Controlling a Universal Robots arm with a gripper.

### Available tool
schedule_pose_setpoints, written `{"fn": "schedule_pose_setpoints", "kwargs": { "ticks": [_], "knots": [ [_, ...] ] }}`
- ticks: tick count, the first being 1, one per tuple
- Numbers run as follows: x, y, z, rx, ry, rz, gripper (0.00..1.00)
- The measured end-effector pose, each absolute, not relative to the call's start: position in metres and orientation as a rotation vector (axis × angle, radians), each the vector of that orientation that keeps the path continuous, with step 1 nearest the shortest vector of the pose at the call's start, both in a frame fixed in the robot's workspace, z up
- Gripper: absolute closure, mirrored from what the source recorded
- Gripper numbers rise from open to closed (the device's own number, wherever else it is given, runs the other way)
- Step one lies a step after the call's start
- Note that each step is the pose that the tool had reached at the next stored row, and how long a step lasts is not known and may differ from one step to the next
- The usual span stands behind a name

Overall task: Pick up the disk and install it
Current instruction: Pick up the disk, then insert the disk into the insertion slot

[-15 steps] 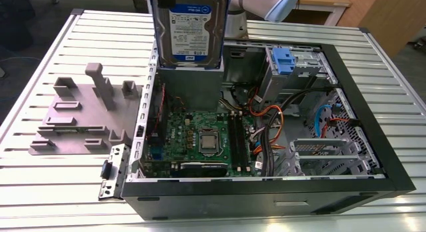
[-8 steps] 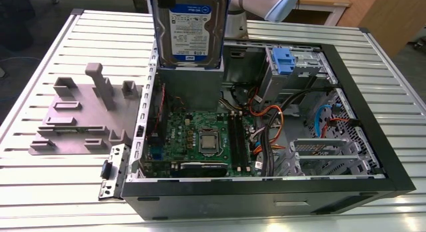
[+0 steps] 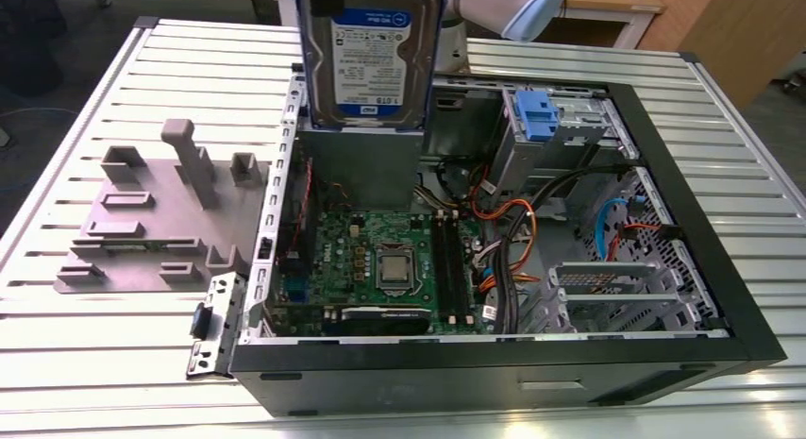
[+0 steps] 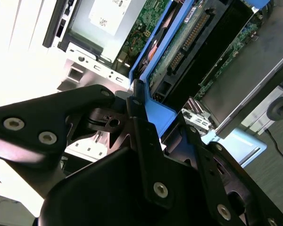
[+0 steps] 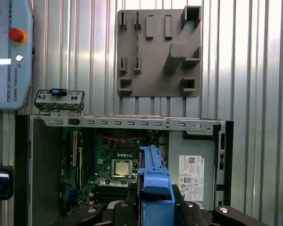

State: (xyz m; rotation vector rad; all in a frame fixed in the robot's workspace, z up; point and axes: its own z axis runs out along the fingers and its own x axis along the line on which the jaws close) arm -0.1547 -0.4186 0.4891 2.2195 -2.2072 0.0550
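Observation:
The disk (image 3: 369,59) hangs upright over the far end of the open computer case (image 3: 680,222), its white-and-blue label facing the exterior view and a blue bracket along its edges. My gripper (image 4: 148,125) is shut on the disk's blue bracket (image 4: 156,113), and the disk's green circuit side (image 4: 186,35) shows beyond the black fingers (image 4: 146,141). In the first wrist view the blue bracket (image 5: 155,186) sits between the gripper's (image 5: 155,209) black parts, above the motherboard (image 5: 115,162).
Inside the case are a drive bay with a blue tab (image 3: 535,113), orange and blue cables (image 3: 511,227), and a grey box with a white sticker (image 5: 191,172). A grey fixture plate (image 3: 151,212) lies on the slatted table at the exterior view's left. A pendant (image 5: 9,52) lies nearby.

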Motion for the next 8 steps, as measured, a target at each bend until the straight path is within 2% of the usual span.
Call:
{"fn": "schedule_pose_setpoints", "kwargs": {
  "ticks": [8],
  "knots": [
    [-0.1484, -0.4186, 0.4887, 2.219, -2.207, 0.055, 0.64]
  ]
}}
